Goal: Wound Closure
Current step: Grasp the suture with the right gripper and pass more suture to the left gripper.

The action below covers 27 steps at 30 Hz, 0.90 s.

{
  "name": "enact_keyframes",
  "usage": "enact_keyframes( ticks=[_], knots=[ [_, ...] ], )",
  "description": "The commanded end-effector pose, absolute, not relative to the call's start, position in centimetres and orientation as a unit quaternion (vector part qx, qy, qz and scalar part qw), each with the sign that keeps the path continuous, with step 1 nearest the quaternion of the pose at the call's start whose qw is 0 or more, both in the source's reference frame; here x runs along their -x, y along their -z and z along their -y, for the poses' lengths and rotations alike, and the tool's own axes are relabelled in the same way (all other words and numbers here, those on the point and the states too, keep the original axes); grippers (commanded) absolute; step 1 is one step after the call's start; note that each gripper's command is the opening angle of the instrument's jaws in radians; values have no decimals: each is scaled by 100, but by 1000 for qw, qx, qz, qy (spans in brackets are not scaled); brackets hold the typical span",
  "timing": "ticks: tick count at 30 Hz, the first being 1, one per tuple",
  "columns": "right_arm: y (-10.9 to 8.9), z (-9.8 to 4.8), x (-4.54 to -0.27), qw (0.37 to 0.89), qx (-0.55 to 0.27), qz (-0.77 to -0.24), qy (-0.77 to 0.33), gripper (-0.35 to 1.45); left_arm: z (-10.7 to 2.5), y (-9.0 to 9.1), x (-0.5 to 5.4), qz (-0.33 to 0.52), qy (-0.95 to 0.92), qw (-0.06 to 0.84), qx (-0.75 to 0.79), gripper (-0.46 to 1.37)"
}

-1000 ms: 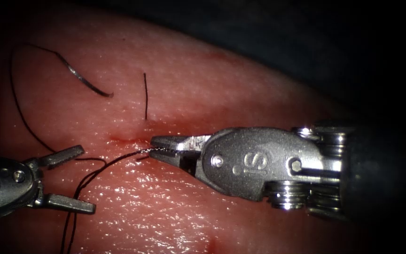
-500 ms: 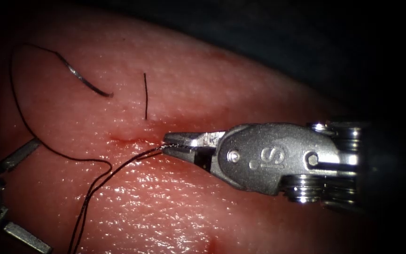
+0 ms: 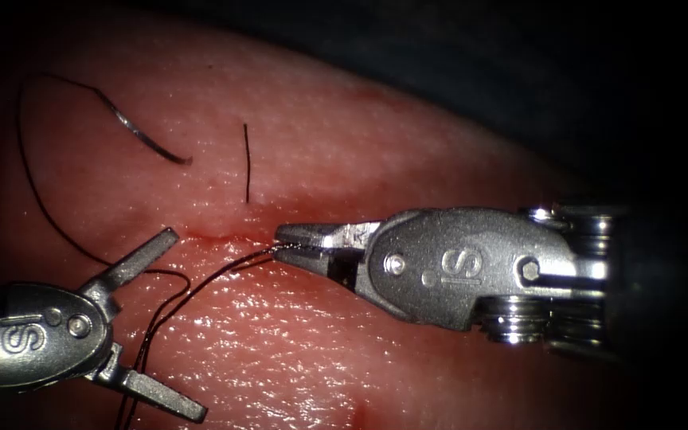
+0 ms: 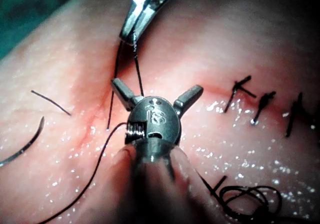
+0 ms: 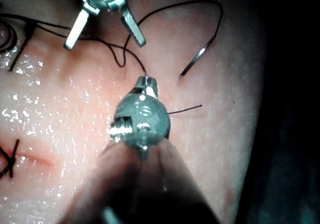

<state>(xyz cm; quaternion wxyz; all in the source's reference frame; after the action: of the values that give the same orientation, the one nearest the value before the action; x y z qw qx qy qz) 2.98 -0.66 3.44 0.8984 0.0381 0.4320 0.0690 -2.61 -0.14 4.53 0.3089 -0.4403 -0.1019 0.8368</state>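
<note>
Now over at the right gripper [image 3: 280, 243]: clamped shut on the thread [image 3: 201, 279], pinching it right at the tips, just beside the right end of the cut [image 3: 216, 236]. Same grip confirmed from the left wrist view [image 4: 131, 36] and from the right wrist view [image 5: 149, 81], with a taut strand running off the tips.

And at the left gripper [image 3: 183, 325]: spread wide, holding nothing, hovering near-left over the tissue [image 3: 408, 135] with the thread's loops running between and under its open jaws. Seen likewise wide open from its own wrist [image 4: 157, 86] and from across [image 5: 105, 43].

As for the needle [image 3: 141, 135]: parked flat on the tissue at far left, well apart from both tools, not in the tissue, trailing its thread in a long arc. Also lying loose in the wrist views [image 4: 25, 144] [image 5: 200, 53]. Just beside it, a short cut end of thread [image 3: 246, 163] standing far of the cut. Further along the wound, finished stitches [image 4: 240, 91] in a row.

Looks like thread handling rather than needle work, probably somewhere in tying off this stitch. Calls for a steady hold on the right, and a clean pick by the left of one strand only, without snagging the neighbouring loops.
</note>
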Motion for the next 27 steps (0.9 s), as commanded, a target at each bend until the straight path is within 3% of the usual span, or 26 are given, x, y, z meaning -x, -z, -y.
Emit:
enact_keyframes(
  ticks=[1, 2, 6, 12, 21, 24, 25, 27],
  knots=[
    [-343, 65, -297, 897, -35, -436, -72, -35, 17, -457, 262, 114, -833, 312, 442, 81],
    [-341, 64, -296, 895, -33, -439, -74, -35, 20, -463, 265, 124, -830, 317, 442, 61],
    [-337, 61, -296, 893, -31, -443, -78, -35, 28, -479, 271, 147, -818, 333, 445, 15],
    [-337, 60, -296, 892, -29, -444, -80, -35, 34, -504, 272, 173, -812, 336, 444, 2],
    [-337, 59, -294, 891, -28, -446, -80, -35, 58, -535, 260, 205, -832, 321, 404, 45],
    [-337, 59, -294, 891, -28, -446, -80, -35, 66, -544, 255, 213, -840, 315, 388, 68],
    [-337, 59, -293, 891, -28, -446, -80, -35, 68, -549, 250, 217, -843, 310, 382, 88],
    [-337, 59, -293, 891, -28, -447, -79, -35, 69, -551, 246, 219, -843, 308, 382, 96]
  ],
)
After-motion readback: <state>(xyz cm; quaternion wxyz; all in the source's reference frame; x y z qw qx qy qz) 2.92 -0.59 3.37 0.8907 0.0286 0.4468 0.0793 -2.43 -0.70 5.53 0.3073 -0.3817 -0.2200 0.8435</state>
